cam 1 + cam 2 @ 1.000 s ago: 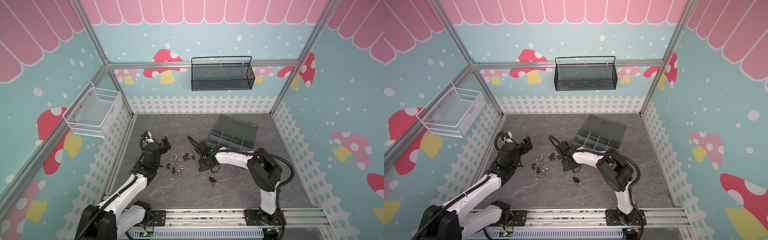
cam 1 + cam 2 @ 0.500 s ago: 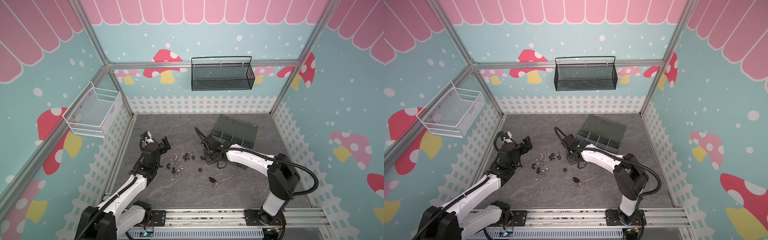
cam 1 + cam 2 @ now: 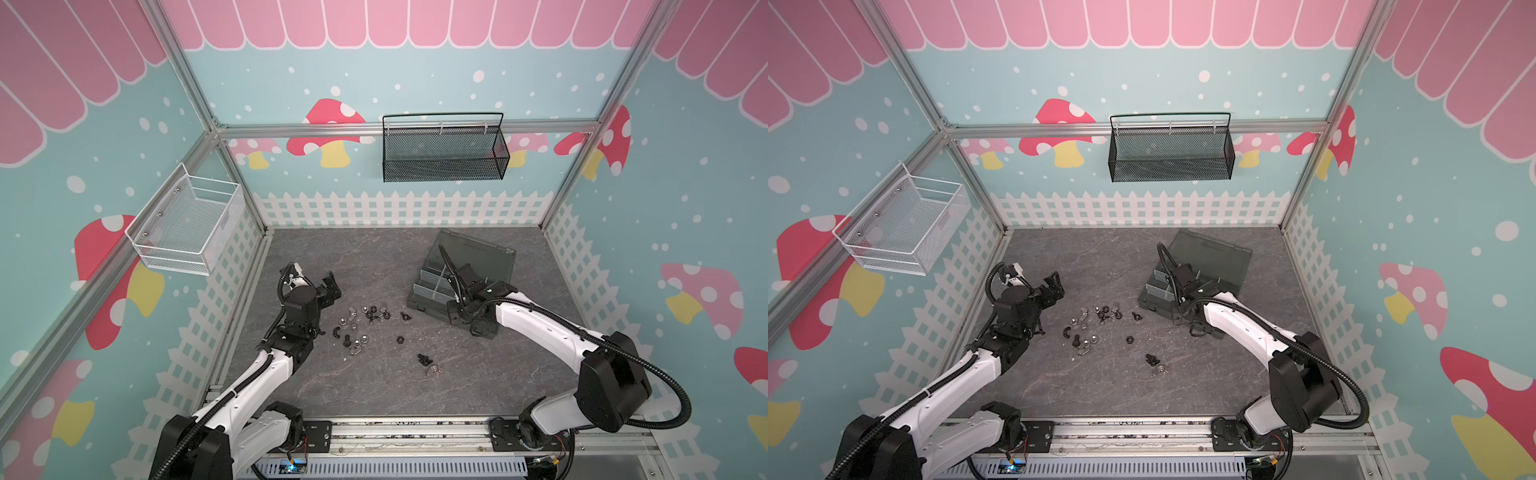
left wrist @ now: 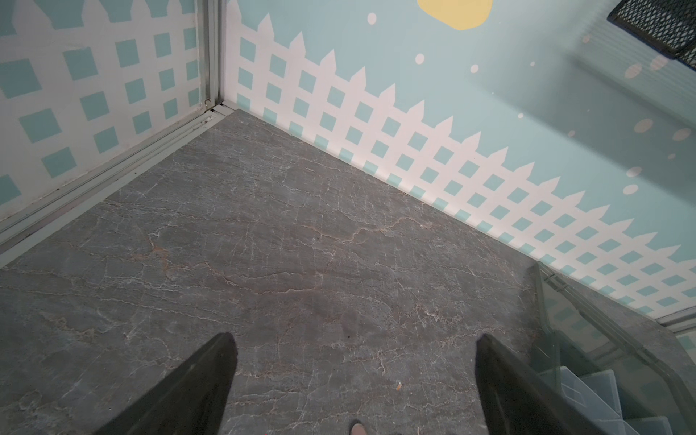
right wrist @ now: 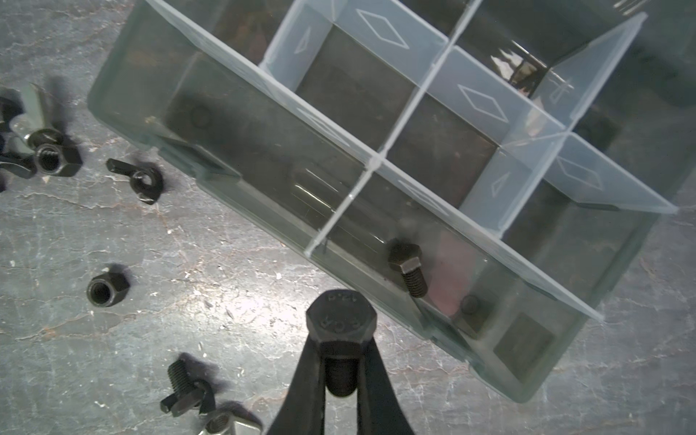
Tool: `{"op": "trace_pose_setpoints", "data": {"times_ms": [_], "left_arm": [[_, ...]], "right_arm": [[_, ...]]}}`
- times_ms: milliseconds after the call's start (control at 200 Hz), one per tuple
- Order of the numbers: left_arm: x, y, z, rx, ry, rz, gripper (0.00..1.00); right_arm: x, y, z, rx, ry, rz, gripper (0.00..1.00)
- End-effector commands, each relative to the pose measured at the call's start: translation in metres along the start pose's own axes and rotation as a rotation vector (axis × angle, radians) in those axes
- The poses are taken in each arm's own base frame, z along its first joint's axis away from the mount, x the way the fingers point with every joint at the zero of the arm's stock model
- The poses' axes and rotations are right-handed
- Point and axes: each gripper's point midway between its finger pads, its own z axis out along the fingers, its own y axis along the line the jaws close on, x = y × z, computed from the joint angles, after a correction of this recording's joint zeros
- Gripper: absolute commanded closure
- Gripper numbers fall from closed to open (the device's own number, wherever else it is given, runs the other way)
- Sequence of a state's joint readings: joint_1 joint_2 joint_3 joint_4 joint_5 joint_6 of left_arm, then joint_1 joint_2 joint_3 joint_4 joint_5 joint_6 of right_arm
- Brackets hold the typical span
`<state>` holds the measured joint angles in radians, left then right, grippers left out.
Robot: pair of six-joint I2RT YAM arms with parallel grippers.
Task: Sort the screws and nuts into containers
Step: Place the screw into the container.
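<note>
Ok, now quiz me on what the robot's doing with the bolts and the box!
1. True or false: the left gripper is shut.
2. What does the right gripper hold? A) a black bolt B) a coin C) nothing
3. Fill in: the number of bolts lying inside the box is ___.

Key: 1 false, it stands open over the bare table. 2 A. 3 one, a loose bolt in a near cell.
</note>
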<state>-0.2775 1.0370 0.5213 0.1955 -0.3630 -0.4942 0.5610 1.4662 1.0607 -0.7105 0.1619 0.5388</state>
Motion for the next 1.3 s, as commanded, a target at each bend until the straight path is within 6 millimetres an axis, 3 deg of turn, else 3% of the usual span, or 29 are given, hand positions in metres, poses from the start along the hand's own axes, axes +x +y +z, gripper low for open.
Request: {"op": "trace_pose_setpoints", "data": {"times_ms": [0,550,996,1296], "left_arm": [[0.006,0.0,0.001,0.005,0.014,-0.026,0.01],[0.008,0.0,0.003,-0.007,0.035,-0.018,0.01],[0.011,0.002,0.006,-0.015,0.04,-0.015,0.01],[0.011,0.004,0.006,-0.026,0.035,-0.016,0.0]], "right_arm": [[0.008,-0.01,0.0,0.007,0.02,0.0,1.0],[0.016,-0.019,0.029,0.016,0.077,-0.013,1.0],[-0.003,-0.025,0.044,0.017,0.061,-0.01,1.0],[-0.002,-0.025,0.061,0.022,0.09,-0.013,1.0]]}}
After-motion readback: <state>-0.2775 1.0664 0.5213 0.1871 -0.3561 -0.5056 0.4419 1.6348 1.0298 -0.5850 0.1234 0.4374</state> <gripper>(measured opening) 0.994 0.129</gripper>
